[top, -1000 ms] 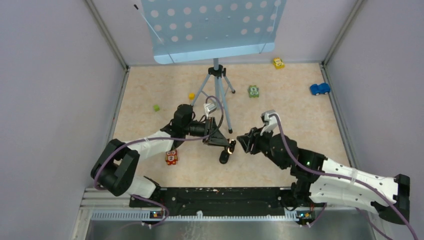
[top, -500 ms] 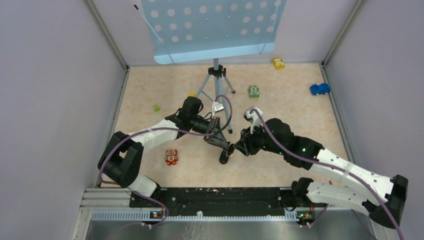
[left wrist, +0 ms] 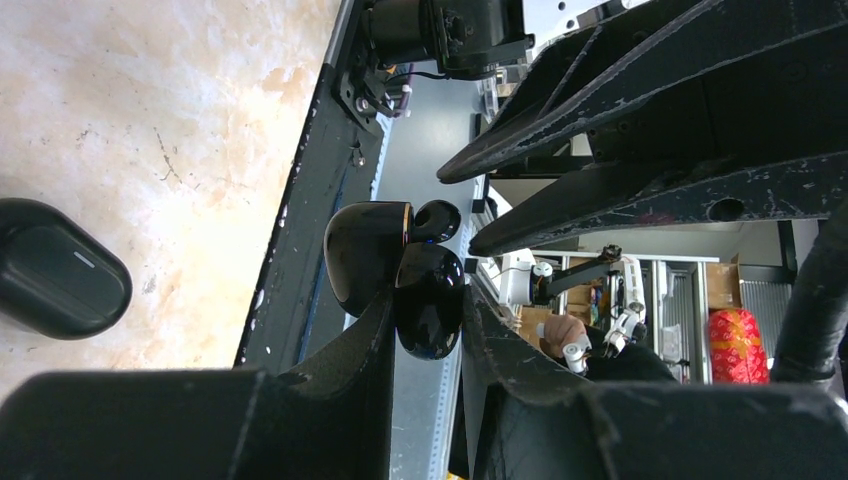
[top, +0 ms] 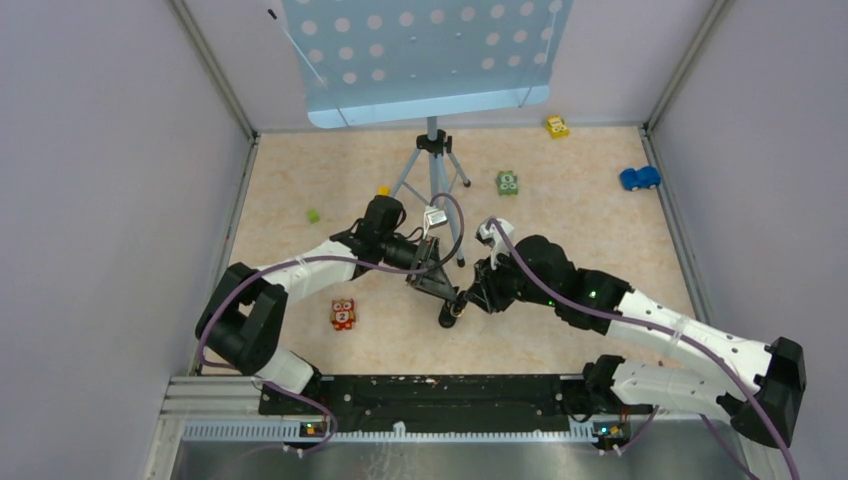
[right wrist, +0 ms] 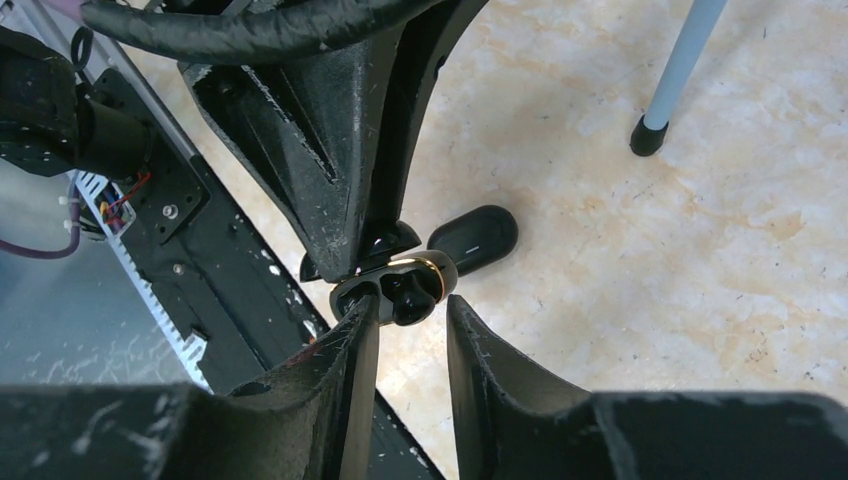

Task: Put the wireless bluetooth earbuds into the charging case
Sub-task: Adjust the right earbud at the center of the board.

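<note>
An insertion, I'd judge: the left arm's fingers (left wrist: 340, 370) clamp the open charging case while the right arm's fingers (right wrist: 345, 370) straddle an earbud half-open, needing a square grip to seat it in its well.

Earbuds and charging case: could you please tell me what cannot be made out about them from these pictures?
Left wrist view: the charging case is in the left fingers; its shell hides most of its inside.
Wrist views: whether the charging case holds one earbud or two is unclear; the pieces overlap.
Right wrist view: whether the right pincer touches an earbud cannot be told.
Top view: all too small.
</note>
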`<state>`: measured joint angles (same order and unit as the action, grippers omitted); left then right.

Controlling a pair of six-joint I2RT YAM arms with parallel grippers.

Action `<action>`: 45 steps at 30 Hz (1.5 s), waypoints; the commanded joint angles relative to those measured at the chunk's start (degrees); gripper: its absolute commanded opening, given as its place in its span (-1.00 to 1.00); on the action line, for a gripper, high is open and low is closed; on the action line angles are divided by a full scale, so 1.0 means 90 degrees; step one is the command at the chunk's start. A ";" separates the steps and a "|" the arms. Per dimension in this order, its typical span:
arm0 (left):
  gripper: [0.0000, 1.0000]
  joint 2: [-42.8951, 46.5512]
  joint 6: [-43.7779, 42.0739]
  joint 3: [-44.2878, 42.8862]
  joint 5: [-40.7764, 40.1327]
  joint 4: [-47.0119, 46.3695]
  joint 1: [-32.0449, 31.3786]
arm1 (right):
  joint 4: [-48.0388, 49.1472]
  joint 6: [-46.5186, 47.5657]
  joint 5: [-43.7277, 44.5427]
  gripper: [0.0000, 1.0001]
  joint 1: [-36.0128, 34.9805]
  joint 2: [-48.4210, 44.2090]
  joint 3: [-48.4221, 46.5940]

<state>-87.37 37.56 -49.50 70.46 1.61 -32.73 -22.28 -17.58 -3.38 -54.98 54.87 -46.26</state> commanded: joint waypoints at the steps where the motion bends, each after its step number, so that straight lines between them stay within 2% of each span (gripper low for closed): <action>1: -1.00 0.0227 -0.0014 0.0027 0.0215 -0.0342 -0.0013 | 0.0264 0.0007 -0.0001 -0.40 0.0020 0.0113 -0.0238; 5: -1.00 0.0217 0.0005 0.0023 0.0218 -0.0361 -0.0007 | 0.0337 -0.0007 0.0018 -0.41 0.0025 0.0187 -0.0150; 12: -1.00 0.0213 0.0088 0.0020 0.0149 -0.0416 -0.0011 | 0.0534 -0.0207 0.0158 -0.67 0.0025 0.0153 0.0009; 17: -1.00 0.0260 0.0162 0.0051 -0.0025 -0.0476 -0.0007 | 0.0431 -0.0979 0.0355 -0.82 0.0017 0.0182 0.0025; 22: -1.00 0.0275 0.0575 0.0242 -0.0171 -0.1020 -0.0006 | 0.0510 -0.1797 0.0605 -0.87 0.0024 0.0223 0.0198; 35: -1.00 0.0472 0.0898 0.0364 -0.0515 -0.1338 -0.0006 | 0.0664 -0.3122 0.1214 -0.99 -0.0020 0.0072 0.0584; 40: -1.00 0.0445 0.0914 0.0361 -0.0518 -0.1374 -0.0006 | 0.1080 -0.3462 0.1358 -0.98 -0.0189 0.0078 0.0804; 45: -1.00 0.0423 0.0883 0.0374 -0.0495 -0.1378 -0.0006 | 0.1260 -0.3542 0.1660 -0.61 -0.0313 -0.0101 0.0851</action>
<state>-85.60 44.99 -45.47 63.24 -6.04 -32.58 -14.24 -47.62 9.04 -56.51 55.68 -39.00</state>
